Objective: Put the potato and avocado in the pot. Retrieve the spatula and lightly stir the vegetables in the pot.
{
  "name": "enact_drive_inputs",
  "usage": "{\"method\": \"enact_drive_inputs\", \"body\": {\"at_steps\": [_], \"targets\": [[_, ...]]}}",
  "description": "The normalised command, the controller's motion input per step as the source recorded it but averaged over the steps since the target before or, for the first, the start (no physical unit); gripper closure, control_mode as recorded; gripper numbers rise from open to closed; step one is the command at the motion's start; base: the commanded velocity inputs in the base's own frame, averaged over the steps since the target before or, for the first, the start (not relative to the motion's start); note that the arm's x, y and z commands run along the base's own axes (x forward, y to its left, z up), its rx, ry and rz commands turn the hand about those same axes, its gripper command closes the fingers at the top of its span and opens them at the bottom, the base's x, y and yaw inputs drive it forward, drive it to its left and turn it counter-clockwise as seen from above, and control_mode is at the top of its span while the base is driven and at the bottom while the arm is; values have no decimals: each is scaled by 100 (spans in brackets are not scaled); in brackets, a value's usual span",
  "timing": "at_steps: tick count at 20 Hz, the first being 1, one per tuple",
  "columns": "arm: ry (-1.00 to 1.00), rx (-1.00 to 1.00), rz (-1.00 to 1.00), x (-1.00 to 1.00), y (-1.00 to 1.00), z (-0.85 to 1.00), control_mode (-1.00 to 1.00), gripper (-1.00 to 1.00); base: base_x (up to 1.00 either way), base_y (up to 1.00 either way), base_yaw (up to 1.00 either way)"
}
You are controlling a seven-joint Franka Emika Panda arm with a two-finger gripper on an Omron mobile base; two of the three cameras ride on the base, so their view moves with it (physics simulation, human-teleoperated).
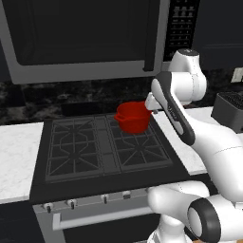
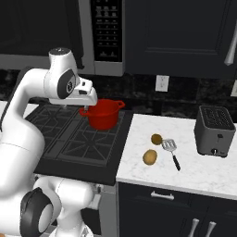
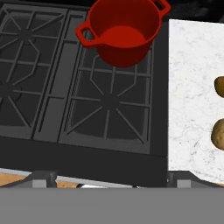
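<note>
The red pot [image 2: 104,114] [image 1: 133,116] stands on the stove's back right burner, and its inside [image 3: 123,36] looks empty. On the white counter right of the stove lie the tan potato [image 2: 149,157] [image 3: 218,134], the darker avocado [image 2: 156,139] [image 3: 220,85] just behind it, and the dark-handled spatula [image 2: 171,151] beside both. My gripper [image 2: 84,111] [image 3: 113,180] hangs above the stove's right burners, apart from the pot and well left of the vegetables. It is open, its tips wide apart with nothing between them.
The black stove [image 1: 102,147] has knobs along its front. A dark toaster [image 2: 214,132] stands at the counter's far right. A microwave [image 1: 80,38] hangs above the stove. White counter [image 1: 19,152] lies left of the stove.
</note>
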Motion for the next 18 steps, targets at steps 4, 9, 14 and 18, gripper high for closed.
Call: {"method": "enact_drive_inputs", "body": {"at_steps": [4, 9, 14, 18], "targets": [[0, 0, 0, 0, 0, 0, 100, -100, 6, 1, 0], [0, 0, 0, 0, 0, 0, 100, -100, 1, 0, 0], [0, 0, 0, -7, -26, -22, -100, -100, 0, 0, 0], [0, 0, -5, -40, -89, -32, -100, -100, 0, 0, 0]]}}
